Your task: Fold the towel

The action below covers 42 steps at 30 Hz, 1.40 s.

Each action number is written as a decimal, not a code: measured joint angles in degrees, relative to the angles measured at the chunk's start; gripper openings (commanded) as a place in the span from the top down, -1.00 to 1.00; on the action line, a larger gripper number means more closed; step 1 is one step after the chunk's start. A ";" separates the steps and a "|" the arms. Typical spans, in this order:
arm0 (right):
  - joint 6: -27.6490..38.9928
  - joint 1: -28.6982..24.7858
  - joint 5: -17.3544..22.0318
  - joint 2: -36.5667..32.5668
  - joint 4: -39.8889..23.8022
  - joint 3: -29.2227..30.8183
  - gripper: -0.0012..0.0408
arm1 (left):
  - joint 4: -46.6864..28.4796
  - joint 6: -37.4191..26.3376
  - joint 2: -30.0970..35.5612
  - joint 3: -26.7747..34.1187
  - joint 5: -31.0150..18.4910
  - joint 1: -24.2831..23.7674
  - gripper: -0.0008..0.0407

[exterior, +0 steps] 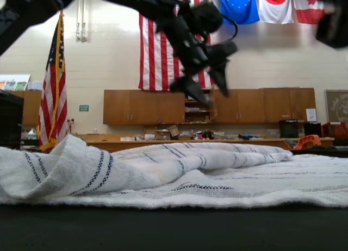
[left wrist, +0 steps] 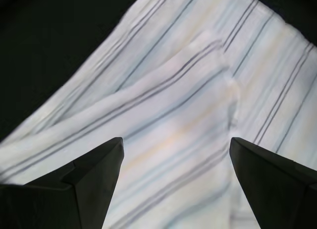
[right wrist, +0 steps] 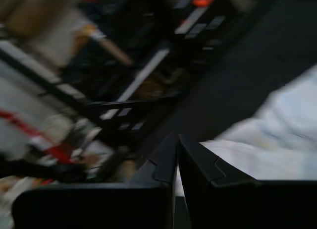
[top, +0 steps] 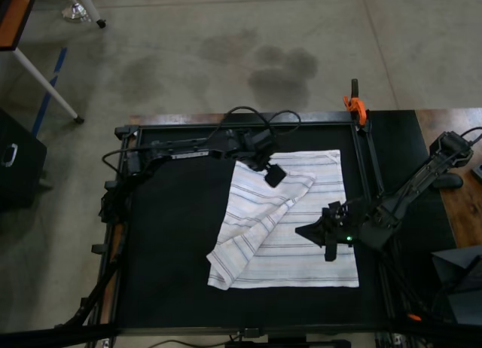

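Beneath left gripper (left wrist: 176, 154), towel (left wrist: 163, 115)

A white striped towel (top: 301, 246) lies on the black table (top: 166, 257), one corner folded diagonally across it. One arm's gripper (top: 275, 175) hovers over the fold; the other gripper (top: 312, 231) sits above the towel's right half. An orange clamp (top: 354, 105) grips the table's far edge.

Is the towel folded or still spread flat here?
Partly folded: the towel has one corner flap laid diagonally across itself in the top view, the rest flat on the black table.
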 measured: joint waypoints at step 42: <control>35.74 -33.77 -9.09 4.39 -24.96 -15.43 0.08 | 32.72 -27.98 -39.67 -55.82 -29.24 -26.10 -0.47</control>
